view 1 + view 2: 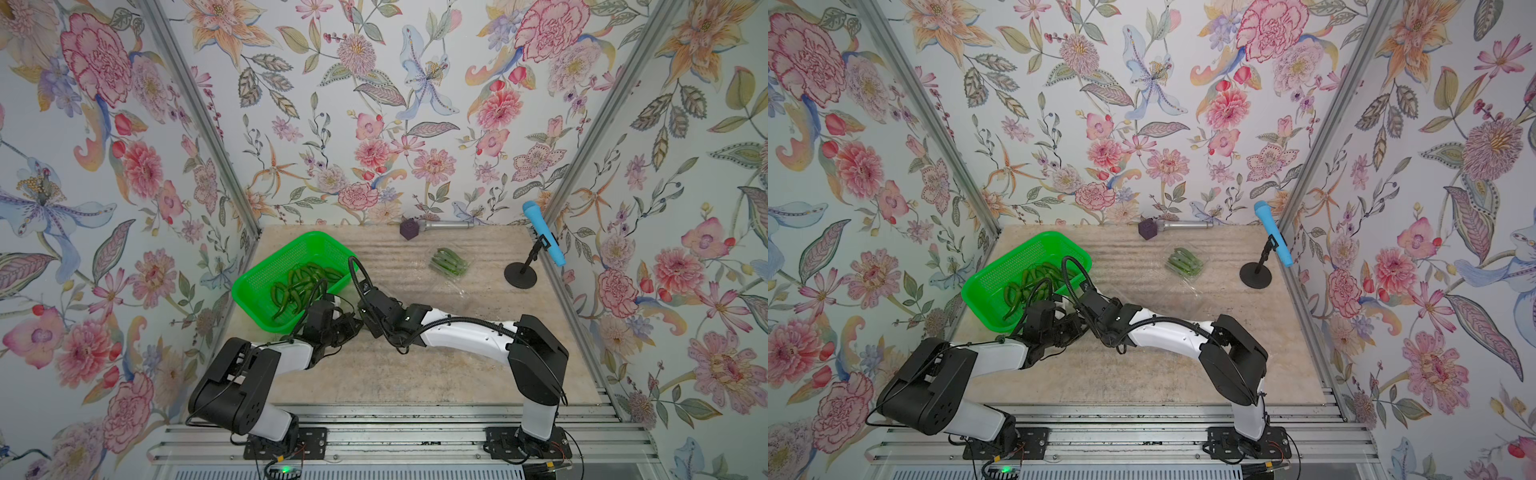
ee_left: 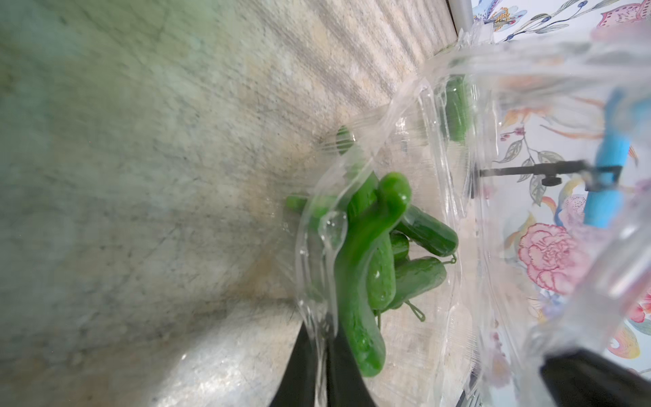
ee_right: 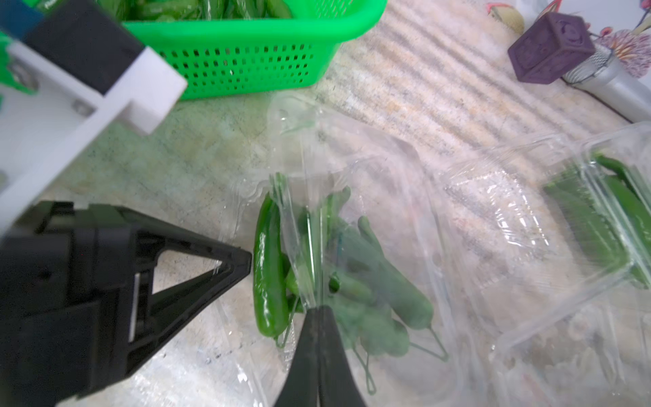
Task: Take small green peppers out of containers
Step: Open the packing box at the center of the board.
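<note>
Here, left of the table's middle, the left gripper [image 2: 318, 334] and right gripper [image 3: 318, 312] are both clamping the plastic of a clear container [image 3: 355, 158] holding small green peppers [image 3: 269, 267], while just beyond a green basket [image 1: 259, 276] is holding more and, just right of the middle, a second container [image 1: 451, 262] is lying filled.

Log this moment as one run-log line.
left gripper: shut on clear clamshell container | right gripper: shut on same container | small green peppers: inside it | green basket: holds loose peppers
</note>
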{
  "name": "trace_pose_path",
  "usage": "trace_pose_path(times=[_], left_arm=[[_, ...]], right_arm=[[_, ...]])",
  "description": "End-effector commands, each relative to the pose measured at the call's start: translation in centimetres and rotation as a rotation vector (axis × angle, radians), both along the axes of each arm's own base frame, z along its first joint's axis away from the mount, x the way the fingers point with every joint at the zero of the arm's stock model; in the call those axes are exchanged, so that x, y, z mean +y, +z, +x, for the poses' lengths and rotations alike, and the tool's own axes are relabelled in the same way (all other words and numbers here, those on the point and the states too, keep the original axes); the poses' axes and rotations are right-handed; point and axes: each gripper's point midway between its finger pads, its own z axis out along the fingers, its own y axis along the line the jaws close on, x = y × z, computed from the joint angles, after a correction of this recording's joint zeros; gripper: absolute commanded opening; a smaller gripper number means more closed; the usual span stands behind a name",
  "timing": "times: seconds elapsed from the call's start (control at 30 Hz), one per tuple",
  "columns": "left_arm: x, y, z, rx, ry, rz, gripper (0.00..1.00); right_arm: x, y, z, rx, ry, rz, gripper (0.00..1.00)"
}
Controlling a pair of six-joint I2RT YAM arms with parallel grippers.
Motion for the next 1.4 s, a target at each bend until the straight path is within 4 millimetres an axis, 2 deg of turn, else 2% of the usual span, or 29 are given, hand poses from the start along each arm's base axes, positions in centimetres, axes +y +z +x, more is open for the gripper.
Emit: trace_pose_path(times=[0.0, 0.1, 0.17, 0.27, 0.43, 0.6, 0.77, 0.9, 1.07, 1.23, 1.37], left_arm=[[1.7, -2.5, -0.9, 0.082, 0.033, 0.084, 0.10], [1.7, -2.1, -0.8, 0.075, 0.036, 0.088, 0.10], [1.8, -1.7, -0.7, 0.067, 0.040, 0.089, 0.13], [2.0, -1.0, -0.3, 0.054, 0.053, 0.102, 0.18], [2.4, 0.2, 0.3, 0.034, 0.065, 0.120, 0.23], [2.9, 0.6, 0.3, 0.032, 0.079, 0.131, 0.27], [3.4, 1.6, 0.4, 0.013, 0.093, 0.149, 0.33], [3.8, 2.1, 0.5, 0.004, 0.094, 0.172, 0.34], [4.7, 2.4, 0.5, 0.004, 0.117, 0.194, 0.35], [5.4, 3.7, 0.4, -0.022, 0.142, 0.212, 0.35], [6.2, 5.6, 0.2, -0.053, 0.157, 0.250, 0.37]], right_arm=[[-1.1, 2.0, 1.9, -0.028, -0.053, 0.030, 0.00], [-1.6, 3.1, 2.6, -0.037, -0.065, 0.060, 0.00], [-1.9, 3.8, 3.0, -0.031, -0.064, 0.085, 0.01], [-2.6, 4.8, 3.8, -0.024, -0.058, 0.113, 0.14], [-3.5, 5.4, 5.2, 0.033, -0.035, 0.178, 0.26], [-4.6, 5.6, 6.8, 0.093, -0.019, 0.253, 0.51], [-6.2, 7.2, 7.9, 0.075, -0.007, 0.299, 0.59], [-8.7, 8.8, 8.6, 0.033, -0.019, 0.303, 0.62], [-9.7, 9.4, 7.6, 0.032, 0.011, 0.313, 0.62], [-7.5, 7.9, 4.4, 0.129, 0.144, 0.353, 0.61], [-5.9, 5.5, 2.2, 0.197, 0.209, 0.327, 0.60]])
